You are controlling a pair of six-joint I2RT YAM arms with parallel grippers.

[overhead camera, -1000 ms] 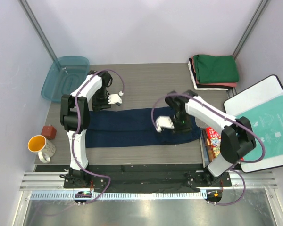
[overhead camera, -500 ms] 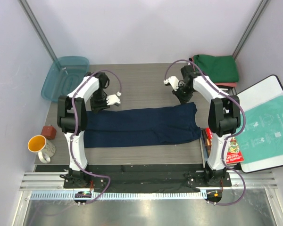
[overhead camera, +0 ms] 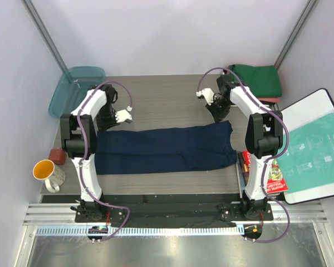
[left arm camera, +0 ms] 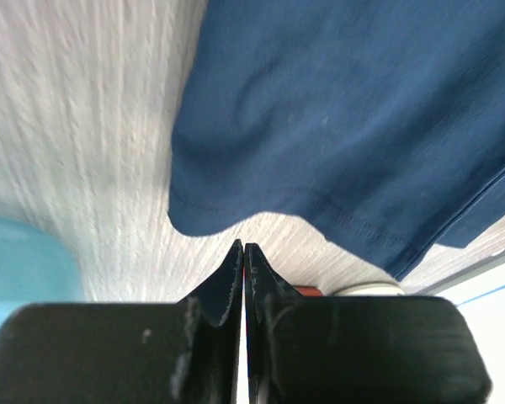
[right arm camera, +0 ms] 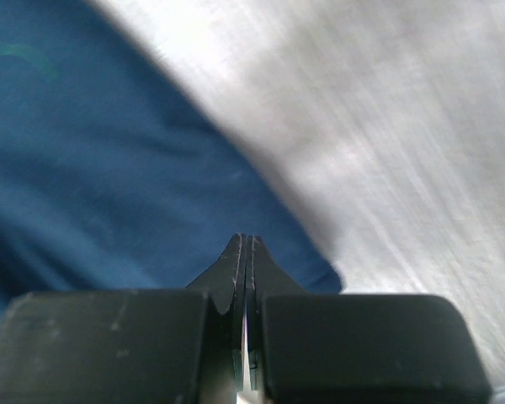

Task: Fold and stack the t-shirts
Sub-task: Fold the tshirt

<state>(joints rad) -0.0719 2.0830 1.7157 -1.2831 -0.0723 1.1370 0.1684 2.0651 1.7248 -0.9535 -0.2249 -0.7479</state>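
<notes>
- The navy shirt [overhead camera: 161,149] lies across the middle of the table [overhead camera: 167,103] as a long flat band running left to right. It looks folded once along its length, so I judge the lengthwise fold done. It is not yet a compact rectangle.
- The left gripper [left arm camera: 243,251] hangs just beyond the shirt's far left corner. Its fingers are pressed together with nothing between them, and the cloth hem lies just ahead of the tips without touching them.
- The right gripper [right arm camera: 245,242] sits over the far right corner of the shirt. It is likewise closed and empty, with bare table beside the cloth.
- With both grippers off the cloth at the two far corners, the crosswise folds look to be what comes next. I judge that each would have to open before it can take hold.
- In the far right corner is a stack of folded shirts [overhead camera: 255,82], green on top of red and white layers. The navy one belongs on it once folded, so the job seems more than half done.
</notes>
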